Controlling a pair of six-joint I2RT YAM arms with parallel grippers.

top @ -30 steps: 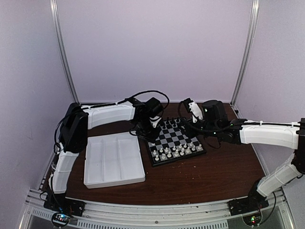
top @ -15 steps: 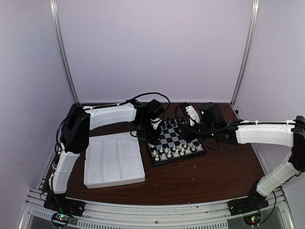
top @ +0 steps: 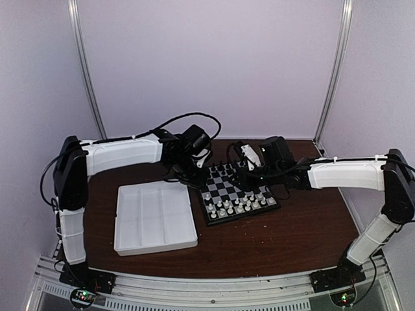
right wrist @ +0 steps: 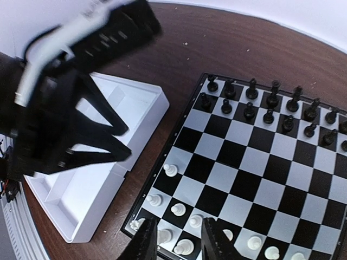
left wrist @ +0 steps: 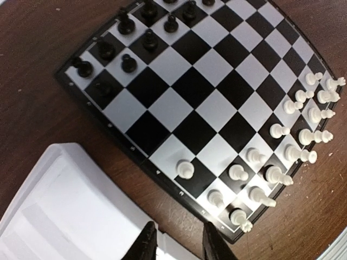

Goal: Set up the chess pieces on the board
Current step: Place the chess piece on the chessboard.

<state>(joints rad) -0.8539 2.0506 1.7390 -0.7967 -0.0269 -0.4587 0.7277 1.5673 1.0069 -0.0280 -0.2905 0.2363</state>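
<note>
The left pincer (left wrist: 179,234) is a little open and holds nothing. It hangs where the white tray (left wrist: 65,206) meets the board (left wrist: 195,86). The right pincer (right wrist: 178,232) is a little open too, above the white chess pieces (right wrist: 178,209) on the board, and seems to touch none.

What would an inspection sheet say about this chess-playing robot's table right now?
Surface: dark brown table.
Job's things: board set on it; white chess pieces in two rows along the near side, one standing forward; black chessmen along the far side.
Clutter: white tray left of the board.
Grippers: left gripper open by the board's tray-side edge; right gripper open above the board; neither holds anything.
Cables: black cables loop above the left arm.
Surroundings: pale walls, metal posts.
</note>
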